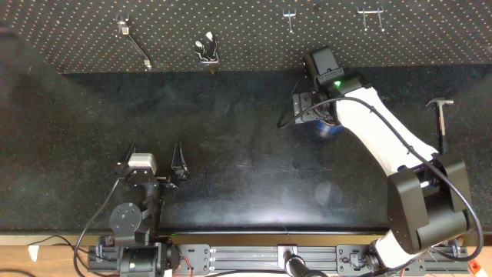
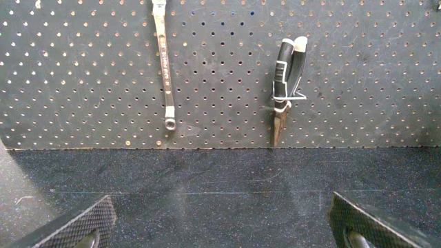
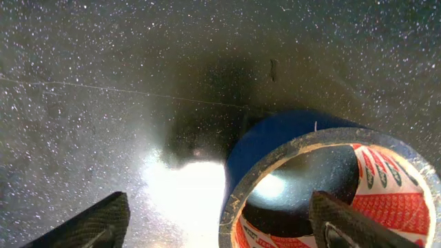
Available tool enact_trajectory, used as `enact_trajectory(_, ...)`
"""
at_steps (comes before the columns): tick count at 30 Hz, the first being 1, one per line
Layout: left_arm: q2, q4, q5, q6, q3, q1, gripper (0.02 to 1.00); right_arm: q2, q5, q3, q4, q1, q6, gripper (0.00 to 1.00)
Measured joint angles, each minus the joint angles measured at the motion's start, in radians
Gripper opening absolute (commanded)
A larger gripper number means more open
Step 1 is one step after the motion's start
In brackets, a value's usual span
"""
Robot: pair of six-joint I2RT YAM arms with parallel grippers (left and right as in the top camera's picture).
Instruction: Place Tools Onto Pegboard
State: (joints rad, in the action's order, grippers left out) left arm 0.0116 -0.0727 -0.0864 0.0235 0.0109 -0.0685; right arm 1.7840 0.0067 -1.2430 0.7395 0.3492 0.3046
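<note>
Two tools hang on the pegboard (image 2: 69, 69): a wrench (image 2: 165, 69) and, beside it, pliers (image 2: 284, 89) with the tip down. One hammer (image 1: 441, 119) lies on the black desk (image 1: 231, 177), far to the right. A blue tape roll (image 3: 275, 141) lies flat on the desk near the board. The right jaws are wide open at it, with one finger (image 3: 341, 222) over the roll's hole and the other outside the roll. The left jaws are open too, near the desk's front, facing the pegboard.

Illegible print inside tape roll (image 3: 386, 196)
</note>
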Motion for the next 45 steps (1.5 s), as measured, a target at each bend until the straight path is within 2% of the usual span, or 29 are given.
enact_trajectory(3, 0.0, 0.0, 0.0, 0.0, 0.0, 0.0, 0.993, 0.0, 0.011, 0.0, 0.015, 0.0, 0.0, 0.836)
enact_trajectory(4, 0.0, 0.0, 0.0, 0.0, 0.0, 0.0, 0.993, 0.0, 0.014, 0.0, 0.016, 0.0, 0.0, 0.818)
enact_trajectory(6, 0.0, 0.0, 0.0, 0.0, 0.0, 0.0, 0.993, 0.0, 0.019, 0.0, 0.016, 0.0, 0.0, 0.709)
enact_trajectory(10, 0.0, 0.0, 0.0, 0.0, 0.0, 0.0, 0.993, 0.0, 0.03, 0.0, 0.016, 0.0, -0.003, 0.667)
enact_trajectory(22, 0.0, 0.0, 0.0, 0.0, 0.0, 0.0, 0.993, 0.017, 0.045, 0.0, 0.016, 0.0, -0.003, 0.671)
enact_trajectory(24, 0.0, 0.0, 0.0, 0.0, 0.0, 0.0, 0.993, 0.037, 0.045, 0.0, 0.016, 0.0, -0.003, 0.566)
enact_trajectory(26, 0.0, 0.0, 0.0, 0.0, 0.0, 0.0, 0.993, 0.042, 0.044, 0.0, 0.016, 0.0, -0.001, 0.349)
enact_trajectory(27, 0.0, 0.0, 0.0, 0.0, 0.0, 0.0, 0.993, 0.042, 0.044, 0.0, 0.016, 0.0, -0.001, 0.292)
enact_trajectory(28, 0.0, 0.0, 0.0, 0.0, 0.0, 0.0, 0.996, 0.043, 0.045, 0.0, 0.015, 0.0, -0.004, 0.102)
enact_trajectory(29, 0.0, 0.0, 0.0, 0.0, 0.0, 0.0, 0.993, 0.043, 0.044, 0.0, 0.015, 0.0, 0.001, 0.082)
enact_trajectory(34, 0.0, 0.0, 0.0, 0.0, 0.0, 0.0, 0.996, 0.043, 0.04, 0.0, 0.002, 0.0, 0.0, 0.077)
enact_trajectory(40, 0.0, 0.0, 0.0, 0.0, 0.0, 0.0, 0.996, 0.037, -0.021, -0.013, -0.027, 0.009, 0.012, 0.075)
enact_trajectory(45, 0.0, 0.0, 0.0, 0.0, 0.0, 0.0, 0.993, -0.114, -0.039, -0.022, -0.117, 0.056, 0.042, 0.075)
